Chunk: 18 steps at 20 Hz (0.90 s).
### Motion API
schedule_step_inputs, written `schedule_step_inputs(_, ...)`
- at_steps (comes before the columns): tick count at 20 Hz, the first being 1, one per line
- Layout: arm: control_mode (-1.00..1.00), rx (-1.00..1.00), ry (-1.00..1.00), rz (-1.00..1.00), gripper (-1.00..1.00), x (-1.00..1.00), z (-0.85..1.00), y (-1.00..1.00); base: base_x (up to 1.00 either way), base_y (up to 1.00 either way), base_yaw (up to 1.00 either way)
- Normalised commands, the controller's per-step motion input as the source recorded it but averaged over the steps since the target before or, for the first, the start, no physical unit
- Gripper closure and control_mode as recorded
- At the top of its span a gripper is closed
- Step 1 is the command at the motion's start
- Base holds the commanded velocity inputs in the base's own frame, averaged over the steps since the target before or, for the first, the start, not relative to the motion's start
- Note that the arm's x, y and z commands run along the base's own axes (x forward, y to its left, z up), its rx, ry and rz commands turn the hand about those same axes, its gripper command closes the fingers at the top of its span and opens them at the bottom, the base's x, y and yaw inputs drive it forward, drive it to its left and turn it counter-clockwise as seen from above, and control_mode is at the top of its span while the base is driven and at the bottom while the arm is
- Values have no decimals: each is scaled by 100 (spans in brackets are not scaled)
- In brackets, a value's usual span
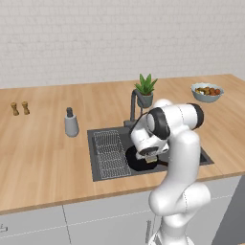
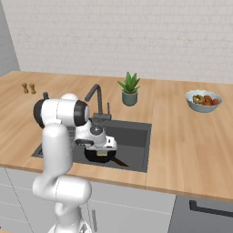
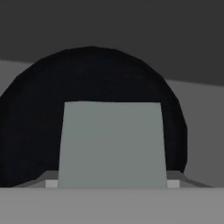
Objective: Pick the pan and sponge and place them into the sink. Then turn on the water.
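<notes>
The robot's tool (image 1: pixel 149 160) is down low in the sink (image 1: pixel 107 170), right over the pan (image 1: pixel 136 165), which already sits on the sink floor. In the hand view the grey-green sponge (image 3: pixel 113 144) sits between the tool's tips, in front of the black pan; I think it pinches the sponge to drop it there. The faucet (image 1: pixel 133 103) waits at 12 o'clock from the pan, untouched.
</notes>
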Motion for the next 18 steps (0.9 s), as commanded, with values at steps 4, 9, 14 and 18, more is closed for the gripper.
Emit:
schedule_step_inputs(4,-100,0,0,0,-100,0,-2,0,0,0,0)
schedule_step_inputs(9,-100,0,0,0,-100,0,0,0,0,0,0)
schedule_step_inputs(14,-100,1,-2,0,-100,0,4,-3,0,0,0)
schedule_step_inputs(18,-100,4,-5,0,-100,0,22,-8,0,0,0)
